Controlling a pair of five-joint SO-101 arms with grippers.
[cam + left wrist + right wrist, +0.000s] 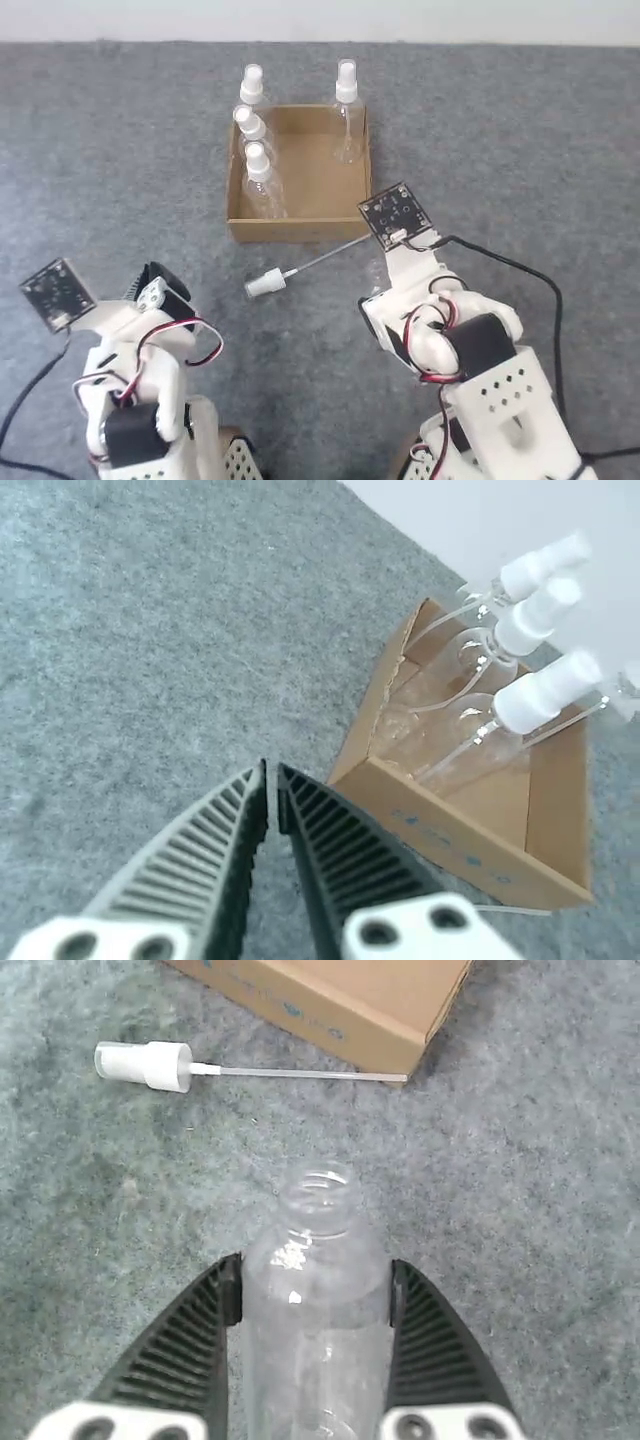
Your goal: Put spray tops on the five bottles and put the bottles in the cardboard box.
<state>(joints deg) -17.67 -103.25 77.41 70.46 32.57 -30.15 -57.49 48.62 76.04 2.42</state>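
Your right pincer (315, 1265) clamps the uncapped bottle (318, 1200); the spray top (150, 1064) lies just ahead, near the cardboard box (330, 1010). Left pincer (272, 772), nearly closed, empty: grasp the cap, feed tube straight.

Grey carpet (120, 150) covers the surface; a pale wall (320, 18) stands behind.

- Left arm (140, 400), 7 o'clock in my high view: white shell, black servos, looped red and white wires (185, 340).
- Right arm (490, 385), 5 o'clock: white perforated shell, trailing black cable (557, 340).
- Wrist boards: small black squares, left board (57, 292) and right board (398, 215).
- Left gripper (271, 770): I see one pale grey ribbed finger (190, 865) and one black.
- Right gripper (315, 1270): both ribbed fingers (185, 1345) black on white bases with round screw holes.
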